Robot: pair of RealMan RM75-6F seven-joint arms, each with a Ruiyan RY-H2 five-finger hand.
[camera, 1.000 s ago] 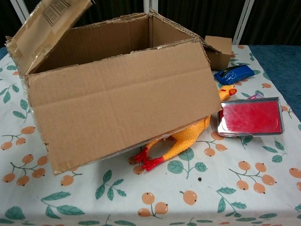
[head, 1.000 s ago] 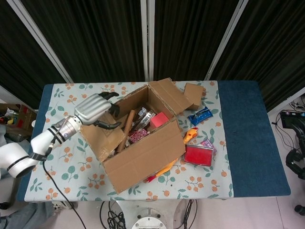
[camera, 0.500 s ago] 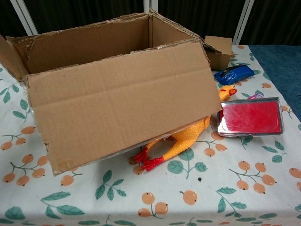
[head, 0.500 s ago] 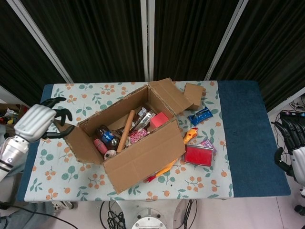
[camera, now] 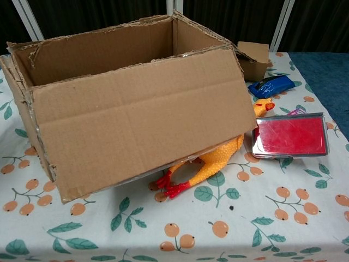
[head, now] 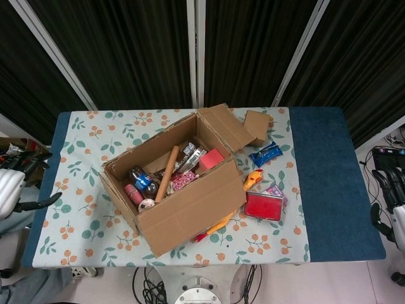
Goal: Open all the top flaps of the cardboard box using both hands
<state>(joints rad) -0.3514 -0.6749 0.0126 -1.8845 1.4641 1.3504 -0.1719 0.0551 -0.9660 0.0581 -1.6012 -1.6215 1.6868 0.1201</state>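
The cardboard box (head: 183,209) stands mid-table, its top uncovered and several items visible inside. Its front flap (camera: 142,120) hangs down over the front wall. The right flap (head: 224,126) is folded outward, and the left flap (head: 116,193) lies down against the box's side. My left hand (head: 11,185) is off the table's left edge, fingers apart, holding nothing. At the far right edge of the head view, my right hand (head: 391,204) is also away from the table and holds nothing. The chest view shows neither hand.
A yellow rubber chicken (camera: 218,158) lies partly under the front flap. A red tin (head: 264,206), a blue packet (head: 264,154) and a small cardboard box (head: 257,125) lie to the right of the big box. Blue cloth (head: 329,177) covers the table's right end.
My left hand has let go of the left flap and drawn back leftward off the table. That flap has dropped from upright to flat against the box's side. My right hand has stayed in view at the right edge.
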